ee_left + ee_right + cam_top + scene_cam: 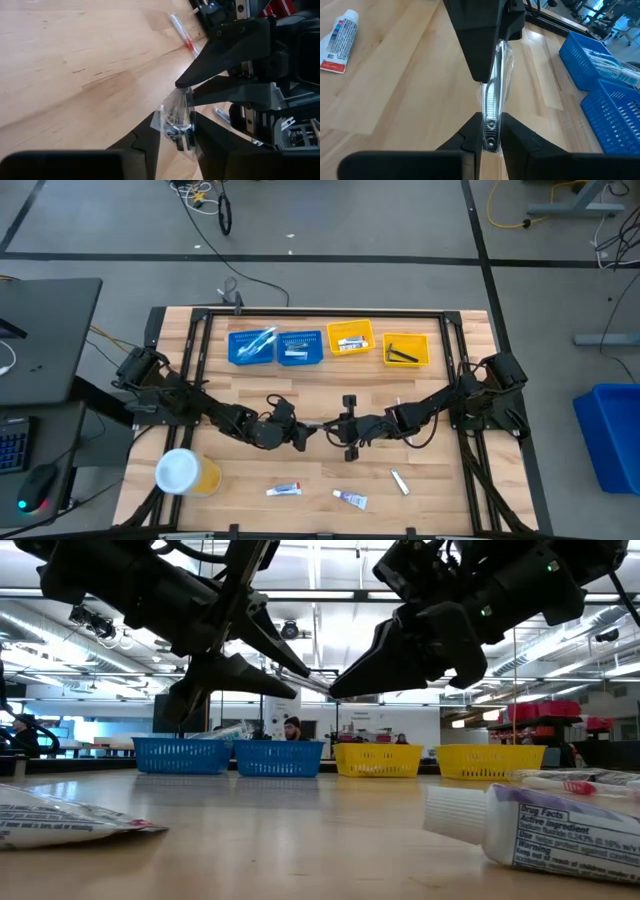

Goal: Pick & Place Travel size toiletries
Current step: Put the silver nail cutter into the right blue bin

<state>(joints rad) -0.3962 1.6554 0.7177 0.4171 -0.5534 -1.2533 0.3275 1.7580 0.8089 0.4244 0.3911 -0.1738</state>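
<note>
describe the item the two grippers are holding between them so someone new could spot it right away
Start at the middle of the wooden table, where the left gripper and right gripper meet. Pinched between them, off the table, is a slim clear-wrapped packet. Unlike the toothpaste tubes lying flat nearby, it is transparent.

The light wooden table carries four small baskets in a row along its 12 o'clock edge: two blue baskets side by side, then two yellow baskets toward 1 o'clock. A large yellow tub with a white lid lies at about 8 o'clock. Near the 6 o'clock edge lie two little toothpaste tubes, apart from each other, and a slim white item rests at 5 o'clock. A white toothbrush with red markings lies flat on the bare wood near the middle
</note>
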